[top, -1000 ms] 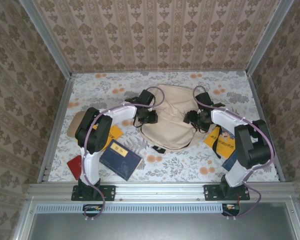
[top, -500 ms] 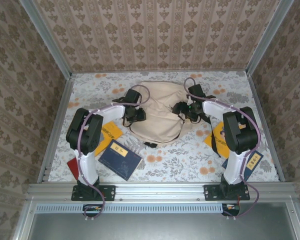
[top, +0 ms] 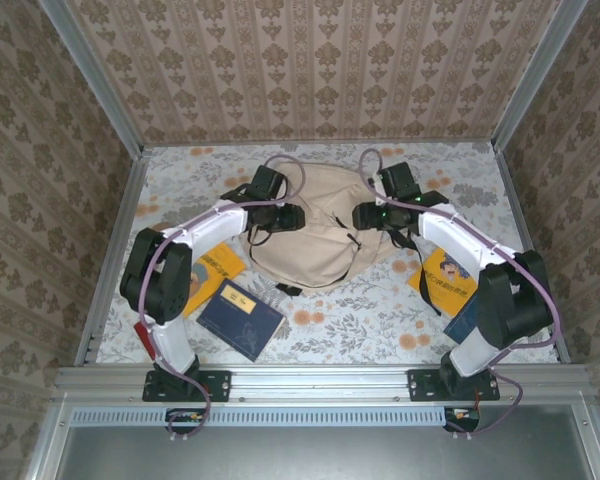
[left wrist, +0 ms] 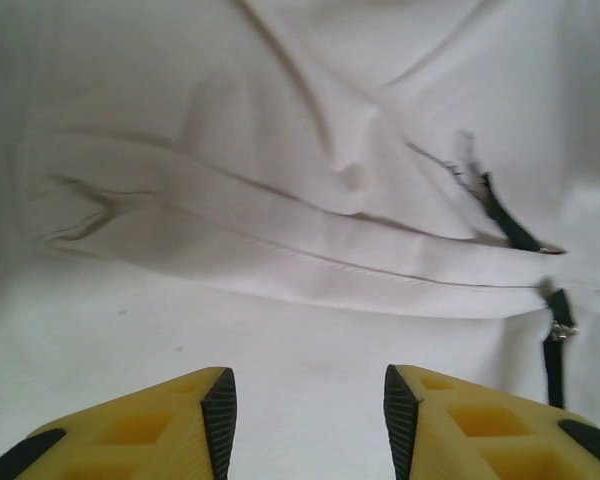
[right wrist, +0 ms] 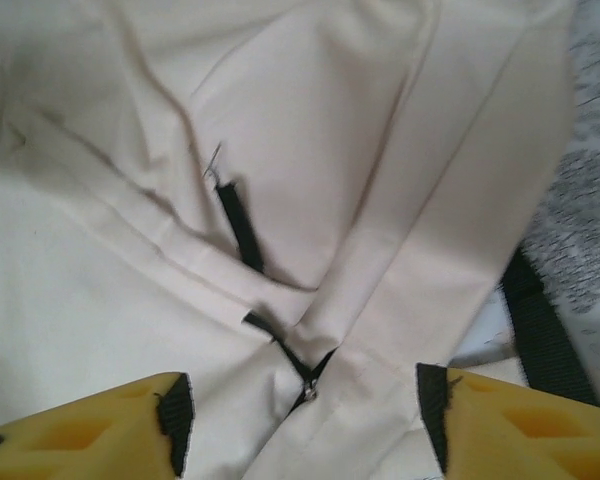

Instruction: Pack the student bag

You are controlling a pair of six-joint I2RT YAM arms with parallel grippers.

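I see the bag (top: pixel 310 250) lying flat on the floral table (top: pixel 380 320), toward the far middle, between my two arms. It is cream, with black straps trailing off its near and right edges. The left arm reaches in over its left part and the right arm over its right part.

On the left wrist camera the left gripper (left wrist: pixel 305 400) sits just above the cream cloth. Its yellow fingers (left wrist: pixel 150 425) are parted with a clear gap and nothing between them, so it is released. A long fold runs across the fabric ahead of it, and a thin strap (left wrist: pixel 500 210) lies on the cloth to the right.

On the right wrist camera the right gripper (right wrist: pixel 305 405) has its jaws spread wide, also released, with nothing clamped. Between them, down on the bag, I see a small zip pull (right wrist: pixel 308 390) where two seams meet. I cannot tell whether the pads touch the cloth. A short black tab (right wrist: pixel 242 235) sits beyond the pull, and a broad strap (right wrist: pixel 545 335) lies on the table beside the bag's edge.

Around the bag, from above: a blue book (top: pixel 240 318) near the left base, a yellow booklet (top: pixel 215 268) just beyond it and partly under the left arm, a red item (top: pixel 146 335) at the left edge, and a second booklet (top: pixel 445 278) on the right, beside the right arm
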